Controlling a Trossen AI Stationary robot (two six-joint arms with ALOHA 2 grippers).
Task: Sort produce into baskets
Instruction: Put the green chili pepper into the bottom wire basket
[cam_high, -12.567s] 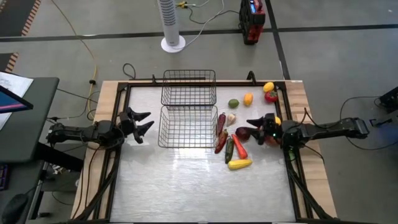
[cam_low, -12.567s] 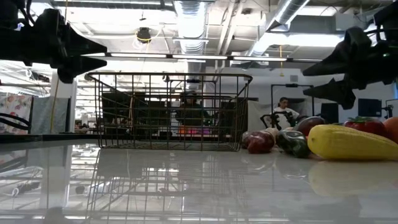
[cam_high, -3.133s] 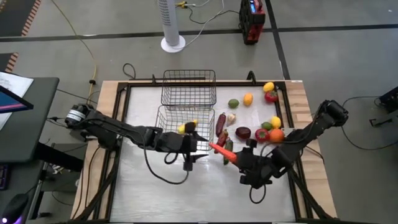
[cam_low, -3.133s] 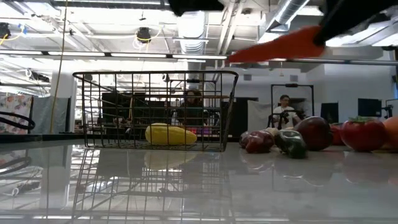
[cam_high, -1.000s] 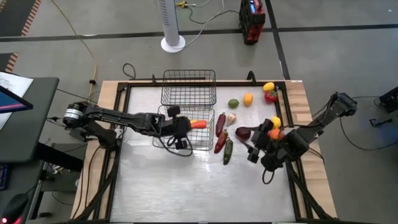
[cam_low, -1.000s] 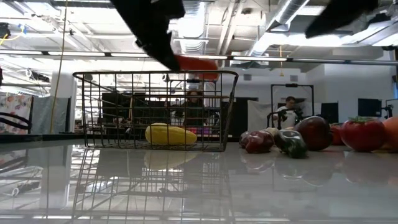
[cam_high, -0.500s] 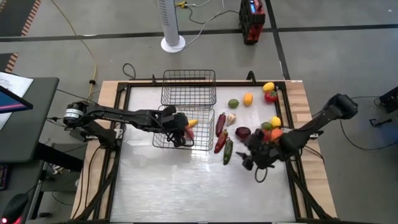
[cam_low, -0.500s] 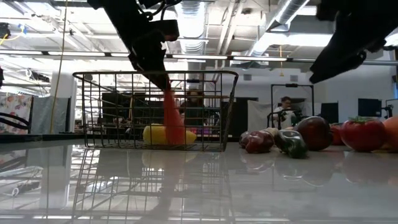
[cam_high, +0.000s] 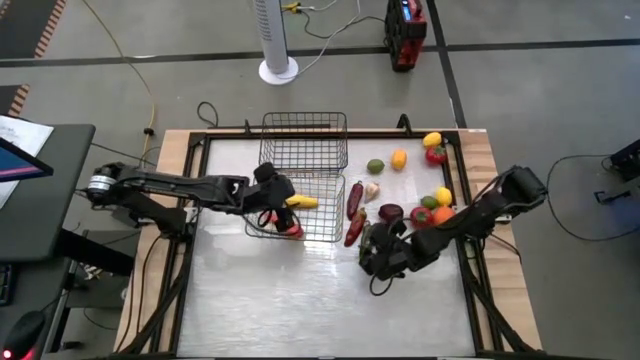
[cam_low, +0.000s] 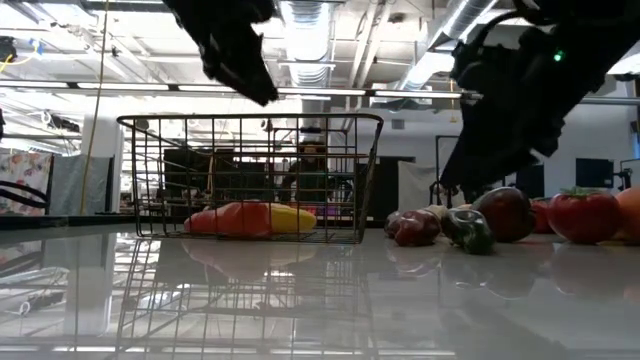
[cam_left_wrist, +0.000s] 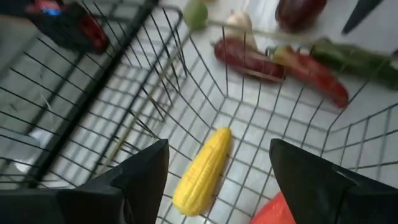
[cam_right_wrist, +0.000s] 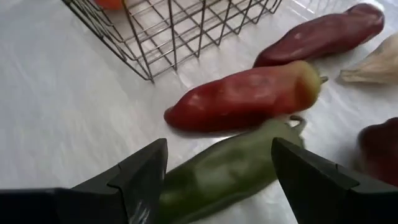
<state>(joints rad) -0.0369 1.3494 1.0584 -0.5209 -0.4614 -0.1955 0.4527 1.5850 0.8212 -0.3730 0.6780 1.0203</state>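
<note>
On the left, the left gripper (cam_high: 278, 200) hangs over the near basket (cam_high: 330, 232) with its fingers apart and nothing between them. In the high view the arm covers part of that basket, so the orange carrot (cam_low: 228, 219) shows there only as a small red bit by the gripper. The low view shows it better: it lies flat on the basket floor, in front of the yellow corn (cam_low: 286, 217). The left wrist view cuts the carrot off at the corner. The far basket (cam_high: 304, 139) sits just behind the near one.

Right of the near basket lie two red peppers (cam_right_wrist: 245, 99) and a green pepper (cam_right_wrist: 227, 168), close together on the desk (cam_high: 270, 300). The right gripper (cam_high: 374, 254) is low over the green pepper, fingers apart, one on each side of it. I cannot tell if they touch it. The arm hides most of that pepper from above.

More round fruits (cam_high: 432, 146) sit near the right edge of the desk. Some are partly hidden by the right arm.

The front half of the desk is open and bare, and so is the strip left of the baskets.
</note>
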